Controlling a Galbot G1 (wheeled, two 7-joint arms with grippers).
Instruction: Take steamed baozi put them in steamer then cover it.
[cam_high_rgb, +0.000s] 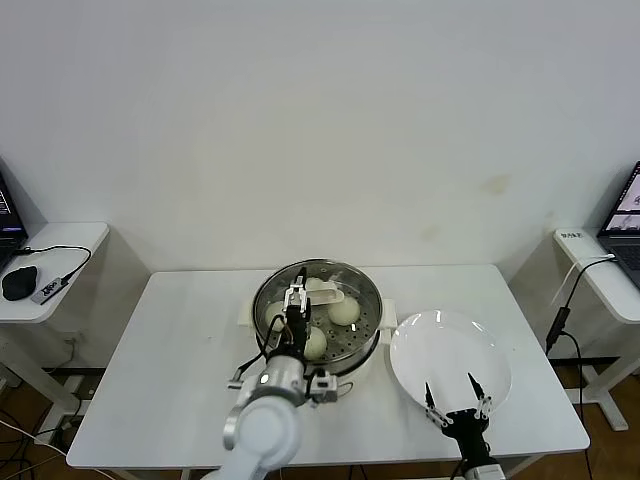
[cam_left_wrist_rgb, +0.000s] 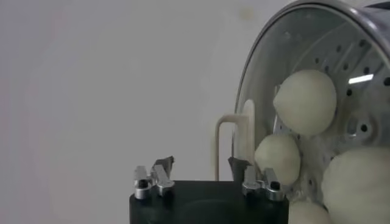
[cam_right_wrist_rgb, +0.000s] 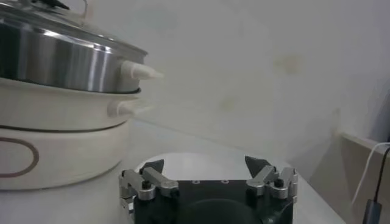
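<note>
The steamer (cam_high_rgb: 366, 330) stands mid-table with the glass cover (cam_high_rgb: 340, 275) resting on it. Through the glass I see steamed baozi (cam_high_rgb: 344, 310) (cam_high_rgb: 315, 343) on the perforated tray. My left gripper (cam_high_rgb: 297, 298) hovers over the cover, open, beside its cream handle (cam_high_rgb: 328, 296) and holding nothing. In the left wrist view the handle (cam_left_wrist_rgb: 228, 146) stands just beyond the open gripper (cam_left_wrist_rgb: 201, 163), with baozi (cam_left_wrist_rgb: 304, 100) (cam_left_wrist_rgb: 277, 158) behind the glass. My right gripper (cam_high_rgb: 450, 390) is open and empty at the table's front right. The right wrist view shows its open jaws (cam_right_wrist_rgb: 204, 163) level with the steamer (cam_right_wrist_rgb: 61, 61).
An empty white plate (cam_high_rgb: 450, 345) lies right of the steamer, under and ahead of the right gripper. The steamer's cream base (cam_right_wrist_rgb: 61, 146) has side handles. Side desks with laptops and cables flank the table.
</note>
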